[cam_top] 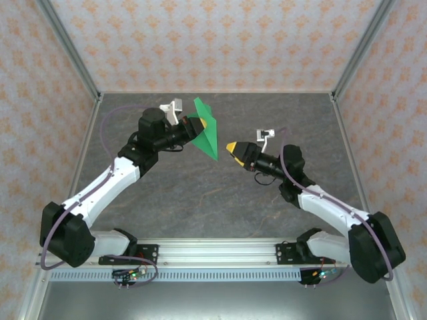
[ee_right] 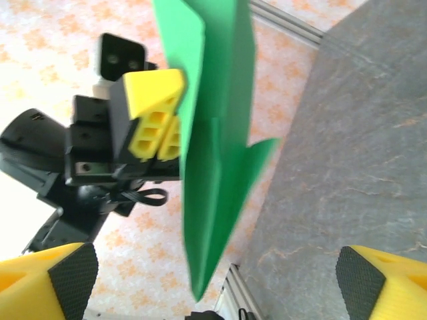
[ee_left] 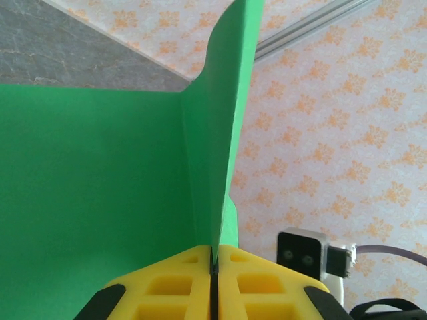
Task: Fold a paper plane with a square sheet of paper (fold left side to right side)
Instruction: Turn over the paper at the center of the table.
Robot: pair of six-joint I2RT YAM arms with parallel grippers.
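The paper plane (cam_top: 207, 131) is bright green paper folded into a slim pointed dart with a centre crease, held in the air above the table. My left gripper (cam_top: 192, 127) is shut on its folded edge. In the left wrist view the yellow fingers (ee_left: 167, 287) meet at the left gripper (ee_left: 215, 257), pinching the paper plane (ee_left: 100, 187), one flap standing upright. My right gripper (cam_top: 233, 149) stands open just right of the plane's lower tip, not touching it. From the right wrist, the paper plane (ee_right: 217, 133) hangs point down ahead of the open right gripper (ee_right: 217, 283), beside the left gripper (ee_right: 157, 133).
The dark grey stone-patterned table (cam_top: 200, 193) lies below both arms. Orange-patterned walls (cam_top: 200, 40) and aluminium corner posts (cam_top: 70, 50) close in the back and sides. A metal rail (cam_top: 213, 253) carries the arm bases at the near edge.
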